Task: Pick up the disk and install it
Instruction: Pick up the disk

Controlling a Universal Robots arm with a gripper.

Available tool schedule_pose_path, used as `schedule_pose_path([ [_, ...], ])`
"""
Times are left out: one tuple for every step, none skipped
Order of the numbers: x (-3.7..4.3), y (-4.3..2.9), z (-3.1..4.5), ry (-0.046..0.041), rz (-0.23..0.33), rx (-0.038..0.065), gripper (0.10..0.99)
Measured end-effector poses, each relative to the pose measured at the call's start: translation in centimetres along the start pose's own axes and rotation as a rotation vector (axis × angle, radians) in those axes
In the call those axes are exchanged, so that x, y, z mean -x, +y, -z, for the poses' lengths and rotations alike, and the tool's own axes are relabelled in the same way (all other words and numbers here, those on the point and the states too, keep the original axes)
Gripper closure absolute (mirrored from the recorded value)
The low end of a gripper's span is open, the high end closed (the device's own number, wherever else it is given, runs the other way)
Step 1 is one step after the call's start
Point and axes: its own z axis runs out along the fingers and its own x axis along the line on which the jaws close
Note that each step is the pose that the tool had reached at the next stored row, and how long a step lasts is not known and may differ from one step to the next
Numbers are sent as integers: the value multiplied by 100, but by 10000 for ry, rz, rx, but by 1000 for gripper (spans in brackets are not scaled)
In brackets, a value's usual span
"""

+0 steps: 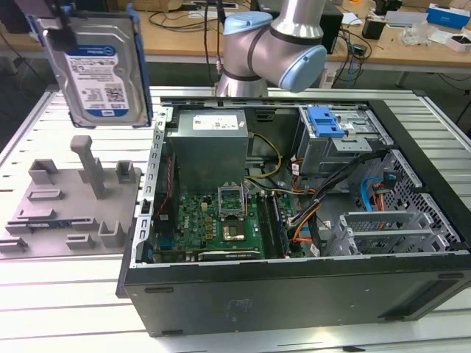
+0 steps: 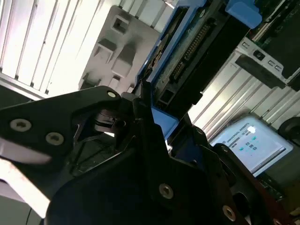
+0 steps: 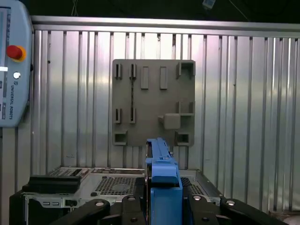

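Observation:
The disk (image 1: 99, 73), a silver drive with a white-and-blue label in a blue bracket, hangs upright in the air at the exterior view's far left, above the grey holder plate (image 1: 66, 198). My gripper (image 1: 53, 22) is shut on its top edge. The first wrist view shows the disk (image 3: 161, 171) edge-on between the black fingers (image 3: 98, 206), with the holder plate (image 3: 154, 103) straight ahead. The disk's connector side (image 2: 187, 51) appears in the second wrist view, clamped at the gripper (image 2: 150, 119).
The open computer case (image 1: 294, 294) lies on the slatted metal table, to the exterior view's right of the plate. Inside are a grey power supply (image 1: 210, 143), the motherboard (image 1: 221, 220) and a drive bay with a blue latch (image 1: 324, 121). A teach pendant (image 3: 11, 61) lies on the table.

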Motion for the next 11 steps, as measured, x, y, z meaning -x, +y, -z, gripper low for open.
schedule_pose_path([
  [-22,-61,1,1,3,5,722],
  [-39,-111,1,1,2,8,722],
  [-61,-174,1,0,1,13,722],
  [-87,-248,2,0,2,20,722],
  [-114,-327,2,0,1,25,722],
  [-135,-387,3,0,2,29,722],
  [-148,-429,3,0,1,31,722],
  [-178,-513,3,0,4,35,722],
  [-195,-561,3,0,2,37,722],
  [-210,-603,3,-1,0,40,722],
  [-228,-650,3,-1,4,41,722],
])
